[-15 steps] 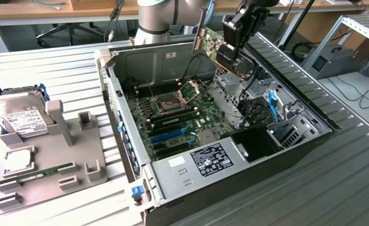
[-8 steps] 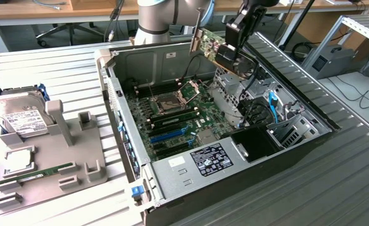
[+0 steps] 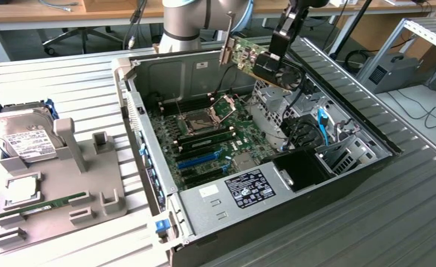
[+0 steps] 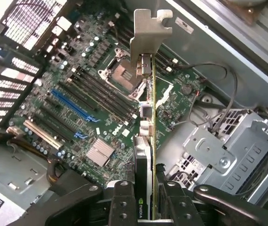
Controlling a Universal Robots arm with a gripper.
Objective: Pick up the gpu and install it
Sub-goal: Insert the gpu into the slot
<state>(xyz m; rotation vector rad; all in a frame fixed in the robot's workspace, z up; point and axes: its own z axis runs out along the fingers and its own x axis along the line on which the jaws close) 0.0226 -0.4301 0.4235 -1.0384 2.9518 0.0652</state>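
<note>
jaws: clamped tight on the gpu (image 3: 264,62) | gpu: up in the air, tilted, over the far end of the open computer case (image 3: 166,75) | below: motherboard (image 4: 77,89)

A slatted metal table (image 3: 396,222) carries an open computer case (image 3: 175,75) and a grey parts holder (image 3: 84,169)

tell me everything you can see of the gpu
The gpu is a thin green circuit board with a black fan shroud on one face and a long silver metal bracket at one end. It hangs tilted in the air above the open computer case, not seated in any slot. In the wrist view it shows edge-on over the motherboard, bracket end farthest from the camera. The fingers clamp it from both sides; nothing else touches it.
</note>
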